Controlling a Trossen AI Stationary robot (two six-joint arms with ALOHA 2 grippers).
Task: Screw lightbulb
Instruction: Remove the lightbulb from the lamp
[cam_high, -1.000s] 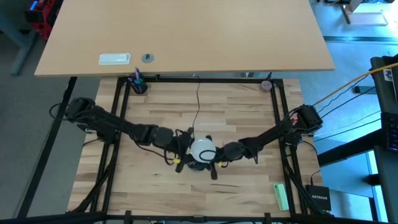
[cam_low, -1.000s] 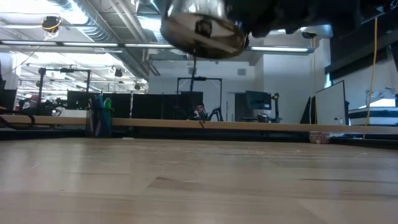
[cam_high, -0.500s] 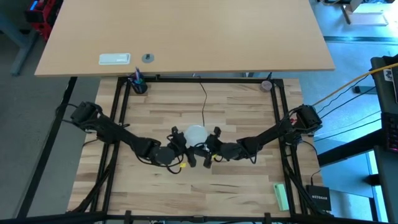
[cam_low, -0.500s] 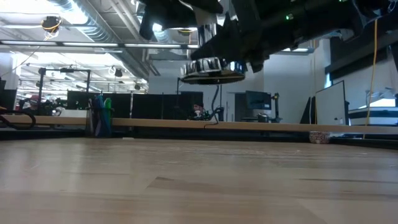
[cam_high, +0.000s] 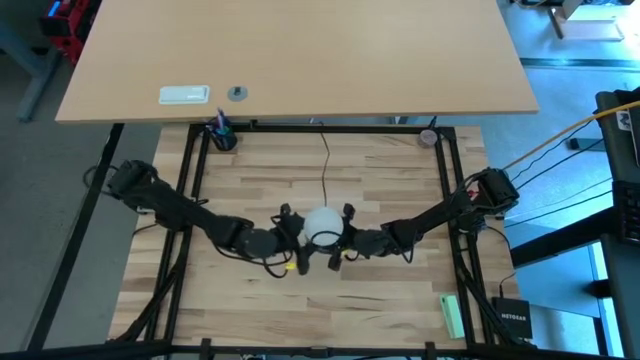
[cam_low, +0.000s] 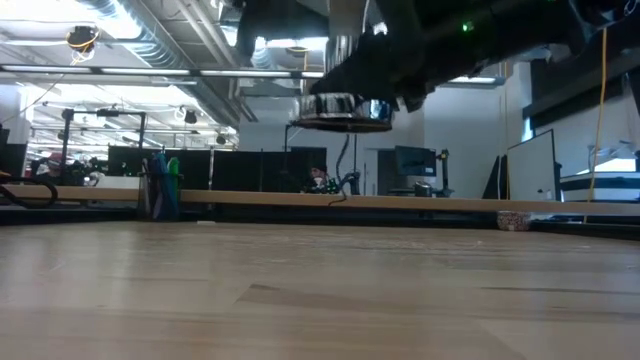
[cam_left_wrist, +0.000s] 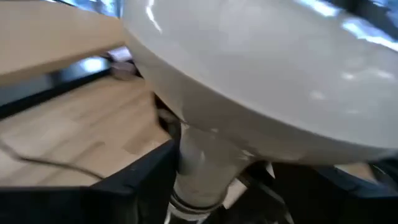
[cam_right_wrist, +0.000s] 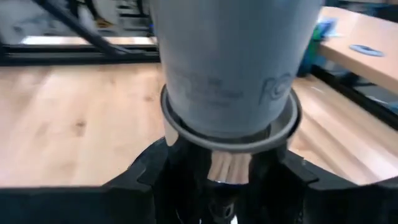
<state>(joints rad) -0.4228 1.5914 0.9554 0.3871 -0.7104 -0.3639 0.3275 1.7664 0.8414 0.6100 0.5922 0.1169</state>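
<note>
The lightbulb (cam_high: 323, 224) stands dome up, high above the table's middle. Its grey neck (cam_right_wrist: 230, 68) goes down into the silver socket (cam_low: 340, 104). The socket's thin black cord (cam_high: 325, 165) trails to the far edge. My right gripper (cam_high: 343, 238) comes from the right and is shut on the socket under the bulb. From the left, my left gripper (cam_high: 297, 238) is open, with a finger (cam_left_wrist: 134, 180) on either side of the bulb's neck (cam_left_wrist: 205, 155) below the dome. My left gripper: one finger stands right beside the bulb's neck (cam_left_wrist: 186, 155), and I cannot tell whether it touches; the other finger stands apart. My right gripper pinches the socket's shiny lower part (cam_right_wrist: 219, 171) between its two fingers (cam_right_wrist: 155, 177), coming roughly level from the table's right. Socket and bulb are upright and lifted clear of the table.
A pen cup (cam_high: 221, 135) stands at the far left corner and a small round thing (cam_high: 428, 137) at the far right. A green object (cam_high: 452, 315) lies near the right front corner. Black frame rails (cam_high: 190, 200) line the sides. Bare wood (cam_low: 320, 290) lies under the grippers.
Both grippers have carried the socket and bulb from nearer the front edge toward the far edge, then a little back. The socket, tilted before, now hangs level. The left arm has swung, its elbow now nearer the front edge.
</note>
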